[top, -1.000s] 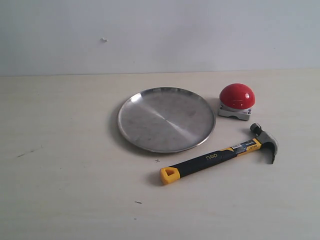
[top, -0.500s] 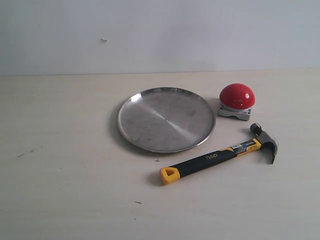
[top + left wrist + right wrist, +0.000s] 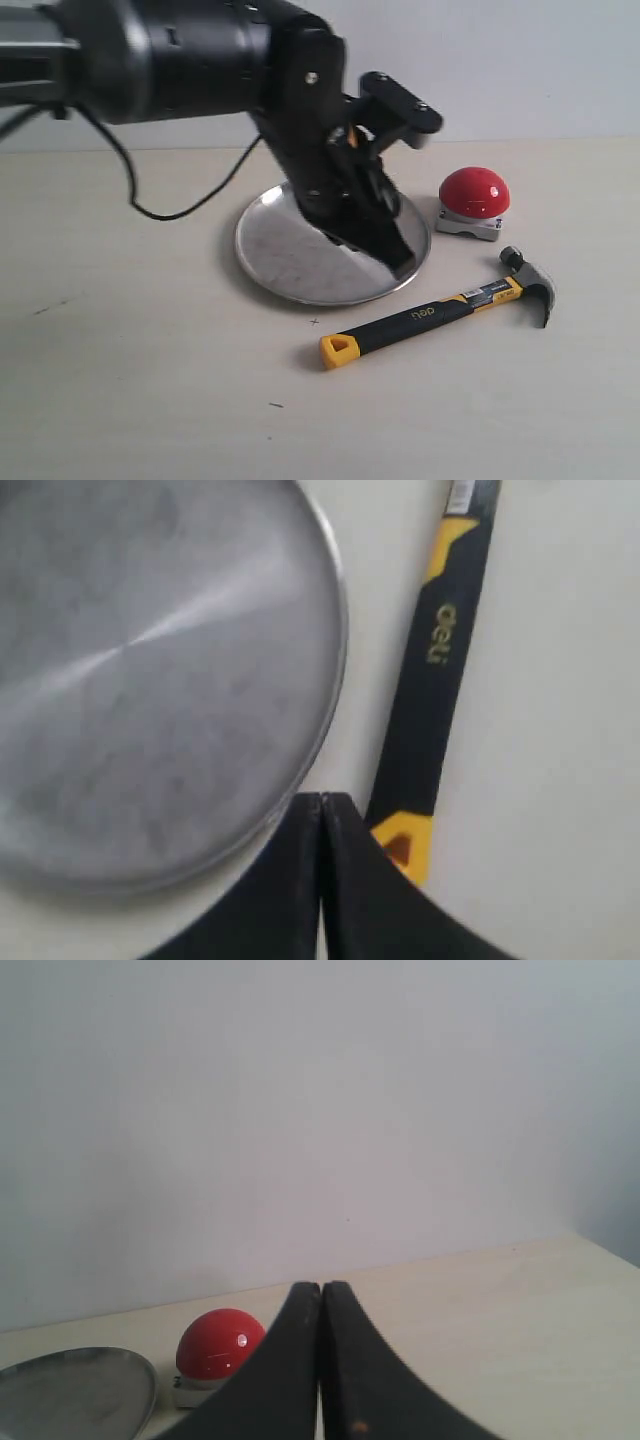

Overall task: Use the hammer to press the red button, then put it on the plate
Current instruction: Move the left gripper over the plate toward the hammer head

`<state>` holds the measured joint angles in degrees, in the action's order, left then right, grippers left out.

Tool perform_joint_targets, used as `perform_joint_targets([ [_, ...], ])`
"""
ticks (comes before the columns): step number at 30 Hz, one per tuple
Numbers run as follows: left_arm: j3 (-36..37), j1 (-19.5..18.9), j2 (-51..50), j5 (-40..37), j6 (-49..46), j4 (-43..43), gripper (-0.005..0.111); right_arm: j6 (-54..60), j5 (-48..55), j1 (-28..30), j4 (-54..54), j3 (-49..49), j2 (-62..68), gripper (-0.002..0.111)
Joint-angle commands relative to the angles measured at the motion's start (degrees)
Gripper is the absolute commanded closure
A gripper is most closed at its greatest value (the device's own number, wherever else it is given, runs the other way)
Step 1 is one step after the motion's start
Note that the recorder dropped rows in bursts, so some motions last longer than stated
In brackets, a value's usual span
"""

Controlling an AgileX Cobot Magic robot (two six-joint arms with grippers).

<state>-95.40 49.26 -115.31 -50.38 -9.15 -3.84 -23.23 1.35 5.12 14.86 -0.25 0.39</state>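
Note:
The hammer [image 3: 440,312] lies flat on the table, its dark head toward the right and its yellow handle end [image 3: 338,349] toward the front. The red button [image 3: 474,193] sits on its grey base behind the hammer head. The silver plate [image 3: 270,250] lies at the middle. My left gripper [image 3: 400,262] hangs shut over the plate's near right rim, holding nothing. In the left wrist view the shut left gripper [image 3: 321,798] lies between the plate [image 3: 150,680] and the hammer [image 3: 440,670]. My right gripper [image 3: 321,1286] is shut and empty, with the button [image 3: 215,1344] and plate [image 3: 75,1392] beyond it.
The black left arm [image 3: 200,60] reaches in from the upper left, with a cable [image 3: 180,205] hanging over the table left of the plate. A pale wall [image 3: 520,60] stands behind the table.
The left arm has come into the exterior view from the upper left and now hangs over the plate. The hammer, button and plate have not moved.

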Motion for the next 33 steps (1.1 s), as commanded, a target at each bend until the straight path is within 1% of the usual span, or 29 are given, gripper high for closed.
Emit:
perform_joint_targets([
  [1,-14.12,1.67,-10.12,-8.32,-2.5,0.65,0.107,0.54,-0.34,0.3,0.02,0.25,-0.39,0.108],
  [3,-20.31,1.68,-14.4,-11.54,-6.43,1.93,0.107,0.54,-0.34,0.3,0.02,0.25,-0.39,0.108],
  [6,-26.81,1.68,-18.89,-12.14,-10.35,3.18,0.107,0.54,-0.34,0.3,0.02,0.25,-0.39,0.108],
  [10,-33.12,1.68,-23.74,-11.29,-14.64,6.14,0.107,0.54,-0.34,0.3,0.26,0.25,-0.39,0.108],
  [14,-38.72,1.68,-27.31,-11.53,-19.57,11.85,0.107,0.54,-0.34,0.3,0.26,0.25,-0.39,0.108],
  [16,-40.98,1.68,-28.98,-11.79,-20.66,13.03,0.107,0.54,-0.34,0.3,0.26,0.25,-0.39,0.108],
  [22,-44.34,1.68,-32.7,-11.2,-20.81,13.31,0.107,0.54,-0.34,0.3,0.26,0.25,-0.39,0.108],
  [26,-44.5,2.18,-33.39,-8.71,-21.75,13.55,0.107,0.54,-0.34,0.3,0.15,0.25,-0.39,0.108],
  [30,-44.5,3.16,-33.26,-4.18,-21.99,14.01,0.105,0.54,-0.34,0.3,0.27,0.25,-0.39,0.108],
  [33,-44.5,3.83,-33.16,-3.94,-21.88,15.44,0.103,0.54,-0.34,0.3,0.27,0.25,-0.39,0.108],
])
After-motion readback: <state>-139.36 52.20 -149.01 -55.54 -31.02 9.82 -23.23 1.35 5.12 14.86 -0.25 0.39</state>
